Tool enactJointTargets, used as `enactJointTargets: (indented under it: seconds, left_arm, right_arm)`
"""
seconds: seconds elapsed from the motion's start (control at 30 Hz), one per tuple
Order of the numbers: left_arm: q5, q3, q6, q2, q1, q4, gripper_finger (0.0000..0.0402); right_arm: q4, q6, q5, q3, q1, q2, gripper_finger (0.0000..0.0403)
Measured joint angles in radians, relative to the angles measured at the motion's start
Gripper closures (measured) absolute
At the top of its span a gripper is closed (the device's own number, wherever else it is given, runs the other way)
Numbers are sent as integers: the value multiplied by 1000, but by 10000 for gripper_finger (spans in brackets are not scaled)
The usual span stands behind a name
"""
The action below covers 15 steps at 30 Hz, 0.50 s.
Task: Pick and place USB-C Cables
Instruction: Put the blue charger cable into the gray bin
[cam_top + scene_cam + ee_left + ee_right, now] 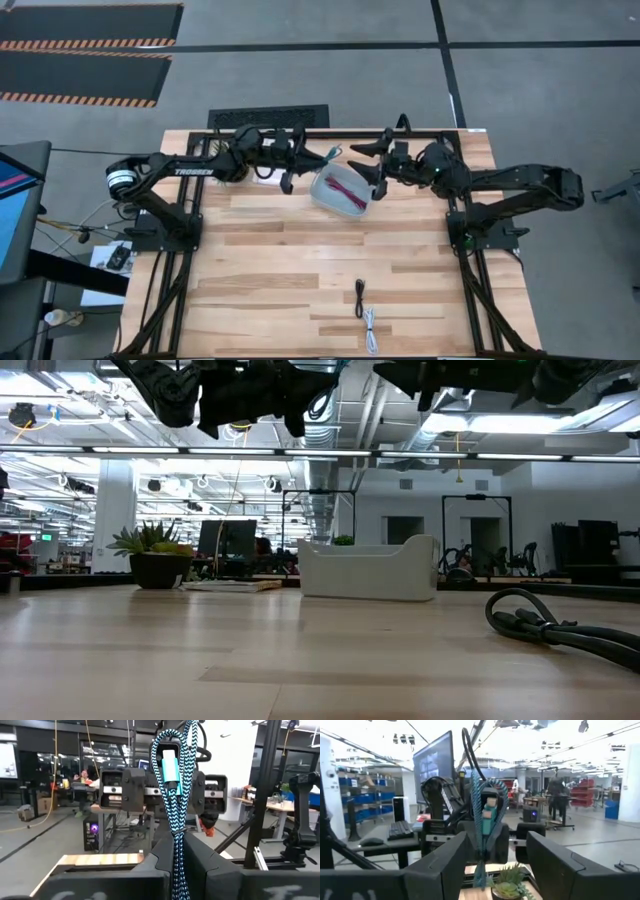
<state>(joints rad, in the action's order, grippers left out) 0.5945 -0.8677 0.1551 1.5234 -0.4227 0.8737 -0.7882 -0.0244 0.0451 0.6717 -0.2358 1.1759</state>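
Observation:
The teal cable (pixel 172 795), a braided looped bundle, is in my left gripper (pixel 308 160), which is shut on it high above the table's far middle. My right gripper (pixel 365 165) faces it from the right, open, with its fingers apart from the cable (pixel 487 805). The clear tray (pixel 325 195) rests on the table below and between the two grippers, and the maroon-pink cable (pixel 347 190) lies inside it. The black cable (pixel 360 295) and the white cable (pixel 370 330) lie on the table near its near edge. My left gripper pinches the teal cable's looped strands (pixel 179 832) between its two fingers, coming level from the table's left. The bundle sticks out past the fingertips, its teal connector (pixel 170 765) at the free end. It is lifted clear, above the tray's far left side.
A small green plant (pixel 155 555) and a flat notebook (pixel 235 585) sit at the table's far left, under the left arm. The black cable (pixel 560 625) lies close to the low camera. Bare wood (pixel 260 260) spreads across the table's middle and near left.

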Motion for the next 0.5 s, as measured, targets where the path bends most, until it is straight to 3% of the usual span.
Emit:
enactJointTargets:
  seconds: [0.17, 0.5]
  left_arm:
    - [-6, 0, 0, 0, 3, 5, 395]
    - [-7, 0, -12, 0, 3, 6, 395]
  right_arm:
    - [87, 60, -71, 27, 28, 10, 163]
    - [107, 51, -92, 40, 35, 11, 132]
